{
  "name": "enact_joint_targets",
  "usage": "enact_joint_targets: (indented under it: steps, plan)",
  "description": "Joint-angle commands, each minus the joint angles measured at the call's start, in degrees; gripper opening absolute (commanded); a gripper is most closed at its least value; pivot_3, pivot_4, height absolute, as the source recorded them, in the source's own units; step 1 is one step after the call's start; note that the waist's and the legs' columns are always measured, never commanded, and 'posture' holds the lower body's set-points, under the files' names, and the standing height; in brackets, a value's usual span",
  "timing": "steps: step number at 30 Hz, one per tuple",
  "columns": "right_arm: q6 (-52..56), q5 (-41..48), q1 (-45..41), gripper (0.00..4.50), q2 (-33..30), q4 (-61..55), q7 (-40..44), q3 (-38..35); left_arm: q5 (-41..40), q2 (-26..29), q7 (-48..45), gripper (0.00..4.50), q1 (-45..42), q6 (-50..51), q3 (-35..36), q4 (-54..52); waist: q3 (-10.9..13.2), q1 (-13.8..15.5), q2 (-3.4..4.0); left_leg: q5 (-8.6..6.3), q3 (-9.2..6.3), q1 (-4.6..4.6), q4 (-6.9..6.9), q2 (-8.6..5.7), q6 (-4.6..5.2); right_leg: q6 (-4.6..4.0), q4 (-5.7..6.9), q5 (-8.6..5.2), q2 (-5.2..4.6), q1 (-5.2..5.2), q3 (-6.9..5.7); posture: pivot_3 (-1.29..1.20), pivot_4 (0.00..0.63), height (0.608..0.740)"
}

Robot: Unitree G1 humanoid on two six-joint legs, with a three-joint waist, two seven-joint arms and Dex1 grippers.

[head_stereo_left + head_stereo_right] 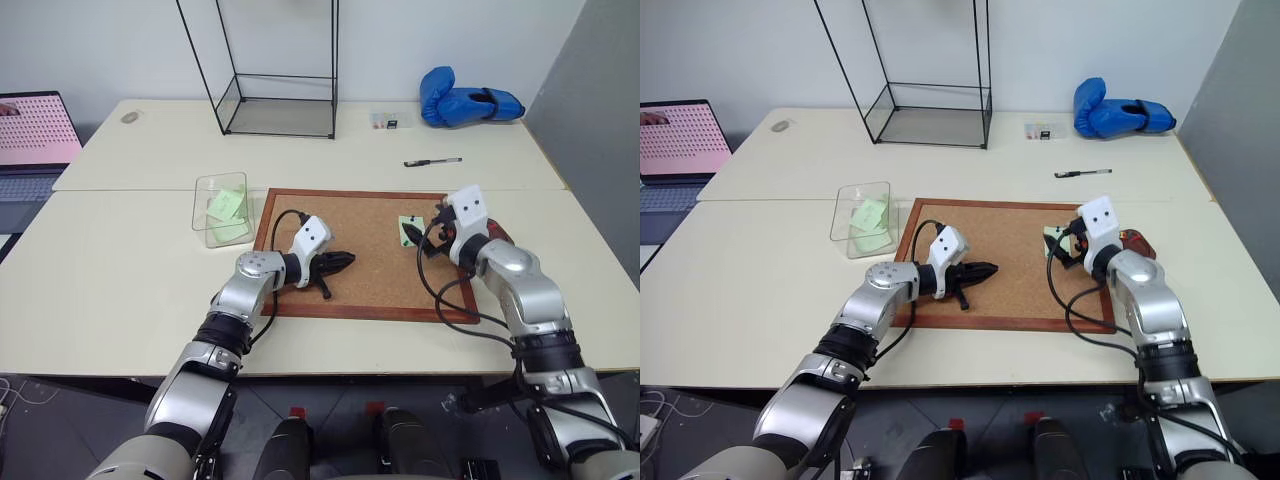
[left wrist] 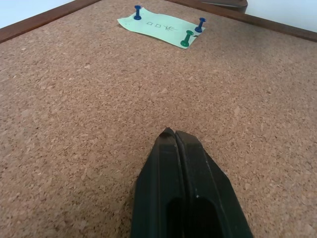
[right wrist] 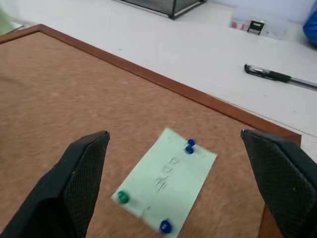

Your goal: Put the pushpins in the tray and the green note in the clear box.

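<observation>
Right wrist view: small pale-green square paper note point(image 3: 166, 179) flat on brown cork board point(image 3: 69, 94), near its far right corner, pinned by two blue pushpins point(image 3: 189, 146) and one green pushpin point(image 3: 122, 198); faint handwriting at centre. Right gripper point(image 3: 183, 163) just above note, black fingers point(image 3: 81, 168) spread wide, holding nothing. Left gripper point(image 2: 174, 136) fingers pressed together, empty, low over bare cork. Clear plastic rectangular box point(image 1: 222, 209) beside board's left edge, containing pale-green papers. Reddish-brown dish point(image 1: 1137, 242) mostly hidden behind right wrist.
</observation>
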Motion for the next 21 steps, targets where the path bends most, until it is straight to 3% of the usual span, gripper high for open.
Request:
enact_joint_targets:
  steps: [1, 6, 13, 14, 16, 21]
  plan:
    - [-4.96, -1.98, -6.53, 4.50, -0.24, 10.60, 0.69, -0.18, 1.34, -0.16, -0.61, 0.02, 1.66, 0.73, -0.97, 0.24, 0.00, -0.01, 0.00, 0.00, 0.00, 0.01, 0.00, 0.01, 0.00, 0.00, 0.00, 0.00, 0.00, 0.00, 0.00, 0.00, 0.150, 0.740]
    - [-9.59, -3.82, -11.36, 4.50, 0.59, 20.98, 1.65, 0.37, 1.44, 0.10, -0.46, 0.02, 2.81, 1.64, -0.97, -1.99, 0.00, -0.07, 0.01, 0.00, 0.00, 0.01, -0.01, -0.01, 0.00, -0.01, 0.01, 0.00, -0.01, 0.00, 0.01, 0.00, 0.150, 0.740]
    - [-13.04, -5.31, -14.42, 3.43, 2.22, 28.95, 1.07, 0.34, 1.64, 0.49, 0.08, 0.00, 3.98, 2.65, -0.75, -4.11, -0.01, -0.22, 0.02, 0.00, 0.02, 0.03, 0.00, 0.00, 0.00, -0.01, 0.04, 0.01, 0.00, 0.00, 0.04, 0.00, 0.150, 0.740]
    - [-13.31, -5.41, -14.72, 3.09, 2.40, 29.76, 1.06, 0.23, 1.64, 0.50, 0.14, 0.00, 4.07, 2.76, -0.72, -4.26, -0.01, -0.23, 0.02, 0.00, 0.01, 0.03, 0.00, 0.00, 0.00, -0.01, 0.04, 0.01, 0.00, 0.00, 0.03, 0.00, 0.150, 0.740]
    - [-13.79, -5.58, -15.08, 2.89, 2.61, 30.85, 1.25, 0.23, 1.66, 0.50, 0.27, 0.00, 4.23, 2.87, -0.68, -4.44, -0.01, -0.28, 0.02, 0.00, 0.02, 0.03, 0.00, 0.00, 0.00, -0.01, 0.04, 0.01, 0.00, 0.00, 0.03, 0.00, 0.150, 0.740]
    - [-14.60, -5.90, -15.73, 1.84, 3.03, 32.56, 1.47, 0.18, 1.78, 0.48, 0.47, 0.00, 4.41, 3.09, -0.65, -4.74, -0.01, -0.33, 0.02, 0.00, 0.02, 0.03, 0.00, -0.01, 0.00, -0.01, 0.04, 0.01, 0.00, 0.00, 0.04, 0.00, 0.150, 0.740]
